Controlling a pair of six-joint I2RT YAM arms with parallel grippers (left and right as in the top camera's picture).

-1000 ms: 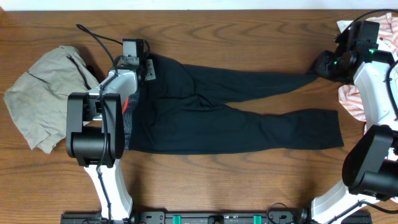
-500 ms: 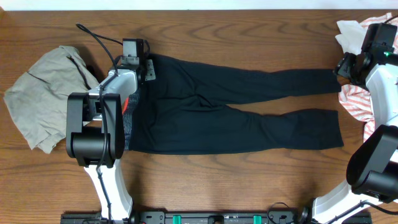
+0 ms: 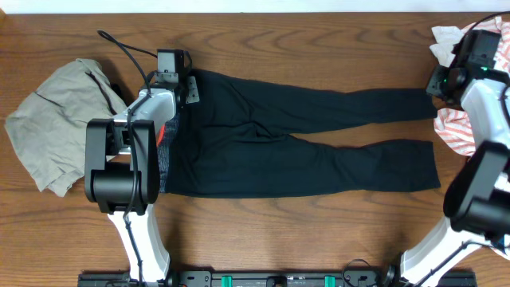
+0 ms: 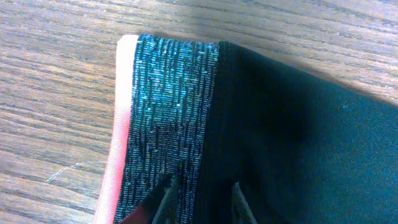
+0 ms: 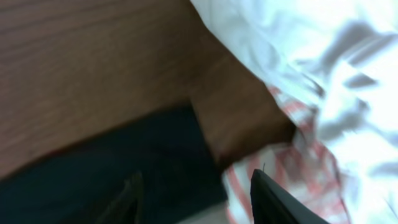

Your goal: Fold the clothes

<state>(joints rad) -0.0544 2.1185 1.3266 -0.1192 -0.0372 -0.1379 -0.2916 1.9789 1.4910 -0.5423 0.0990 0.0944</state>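
The leggings (image 3: 263, 143) lie flat across the desk (image 3: 319, 40), waistband (image 4: 168, 106) to my left and both legs running right. My left gripper (image 4: 200, 200) sits on the waistband's far corner, slightly parted; I cannot tell whether it pinches the cloth. My right gripper (image 5: 199, 196) hangs open and empty over the far leg's cuff, beside the striped laundry (image 3: 450, 131).
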